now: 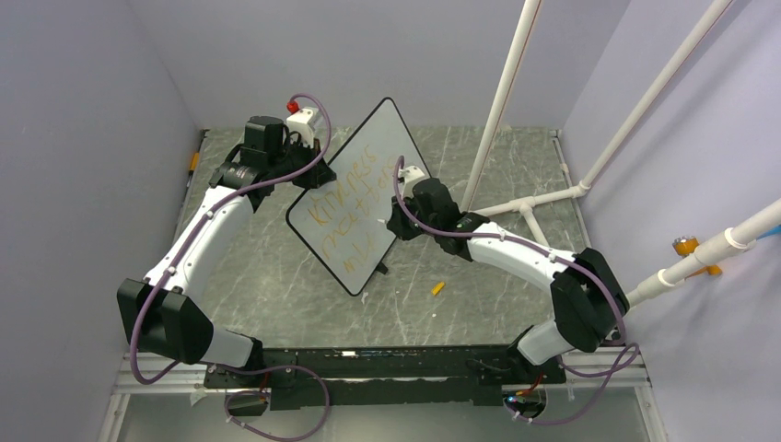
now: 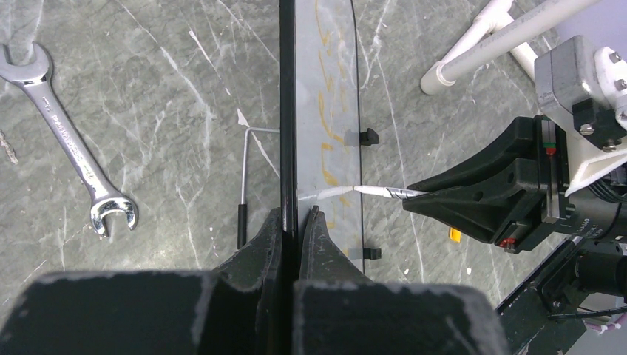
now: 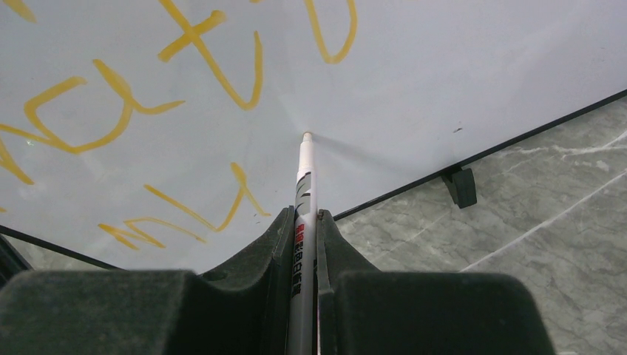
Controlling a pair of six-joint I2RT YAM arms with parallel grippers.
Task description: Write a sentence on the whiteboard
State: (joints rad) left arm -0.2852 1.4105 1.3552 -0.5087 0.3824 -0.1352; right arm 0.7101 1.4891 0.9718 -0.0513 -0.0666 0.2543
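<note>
Both are pinching: left gripper (image 2: 296,216) the black-framed white whiteboard (image 1: 387,138), right gripper (image 3: 305,216) a slim white marker (image 3: 304,170); we are seeing the orange-yellow sentence (image 1: 353,204) partly covered.

Whiteboard (image 1: 379,138) glossy, smooth; table (image 1: 497,304) marbled, satin; wrench (image 2: 70,137) polished metal; left claw (image 2: 296,214) matt black, scuffed.

A grey-green stone-looking table (image 1: 276,308) is carrying a shiny silver metal wrench (image 2: 68,137), lying flat beside a thin bent metal rod (image 2: 243,170). A small orange-yellow cap (image 1: 438,288) is lying well apart.
</note>
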